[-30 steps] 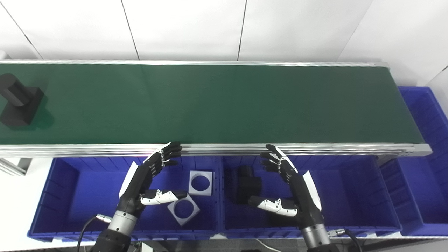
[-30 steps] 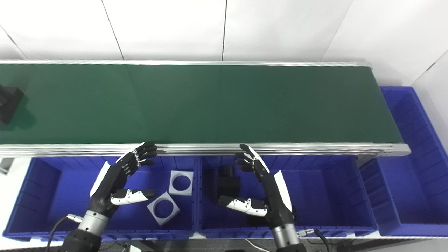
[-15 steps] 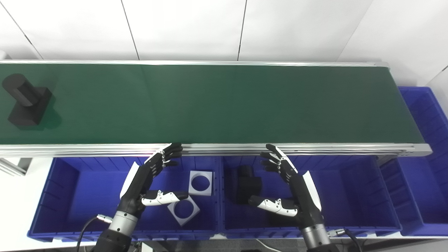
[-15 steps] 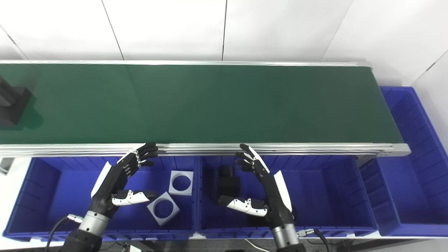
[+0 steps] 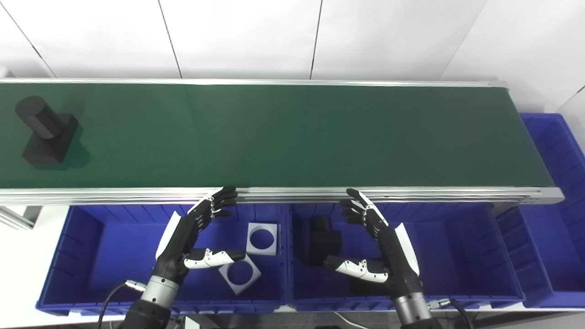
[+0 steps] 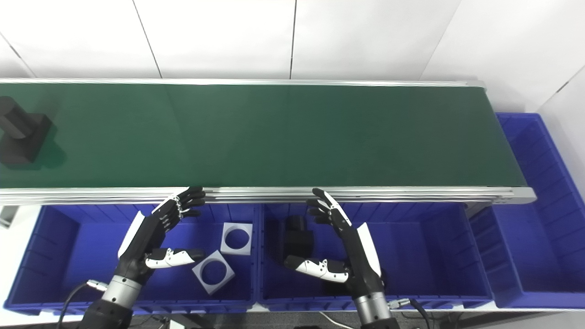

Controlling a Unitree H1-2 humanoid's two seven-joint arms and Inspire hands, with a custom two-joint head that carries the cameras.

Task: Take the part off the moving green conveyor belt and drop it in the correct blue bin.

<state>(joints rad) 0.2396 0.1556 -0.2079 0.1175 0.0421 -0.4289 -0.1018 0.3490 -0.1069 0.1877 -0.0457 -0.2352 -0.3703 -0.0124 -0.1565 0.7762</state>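
Black part (image 6: 20,137) clipped by right-eye view's left edge

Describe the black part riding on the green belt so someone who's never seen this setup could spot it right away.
Start at the long green conveyor belt that spans the picture, and follow it to its far left end. The black part sits there alone: a square block with a round peg sticking up from it. A similar black part lies in the middle blue bin; this one is on the belt.

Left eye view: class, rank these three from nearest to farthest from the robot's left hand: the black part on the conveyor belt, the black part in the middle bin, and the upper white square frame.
1. Upper white square frame: just right of the left hand, same bin.
2. Black part in the middle bin: farther right, beyond the bin divider.
3. Black part on the conveyor belt: far left, up on the belt.
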